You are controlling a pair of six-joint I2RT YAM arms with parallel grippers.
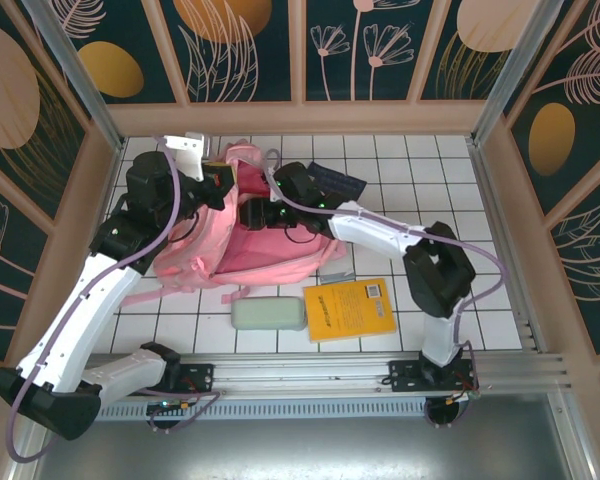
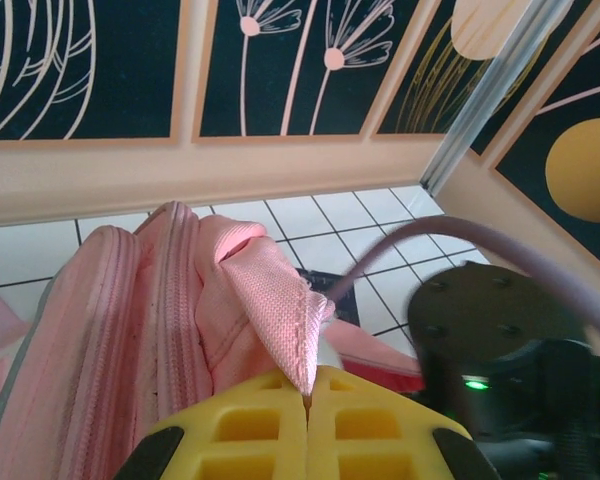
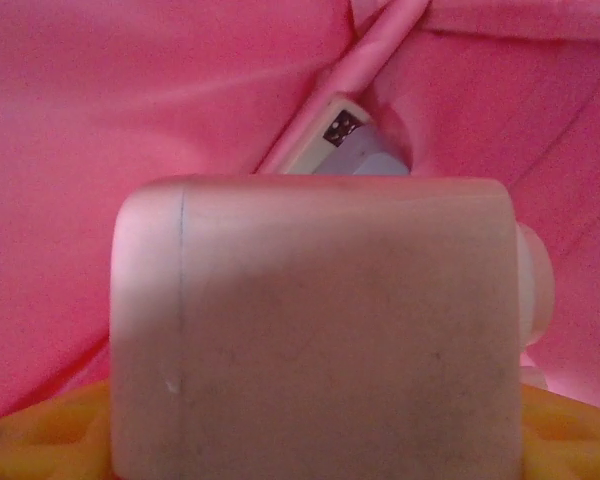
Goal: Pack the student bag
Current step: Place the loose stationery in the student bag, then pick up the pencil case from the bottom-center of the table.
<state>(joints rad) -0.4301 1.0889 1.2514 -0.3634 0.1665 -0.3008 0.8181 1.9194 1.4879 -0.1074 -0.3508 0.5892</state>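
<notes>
Arms are sharing the work over the white tiled table, where the large pink fabric student bag is lying open on the left-centre tiles, between the two grippers. The left gripper is pinching a tab of the bag's woven pink edge between its closed yellow fingers and is pulling it upward, apparently to hold the mouth wide for its partner. The right gripper is reaching inside the bag with pink lining all around it. Its jaws are clamping a frosted whitish rounded container with a pale cap at one end, seemingly for release beside a flat white object lodged deeper in. A yellow paperback book and a pale green oblong case are lying side by side just in front of the bag, probably waiting their turn. A dark blue flat pad is resting on the tiles beyond the right arm.
</notes>
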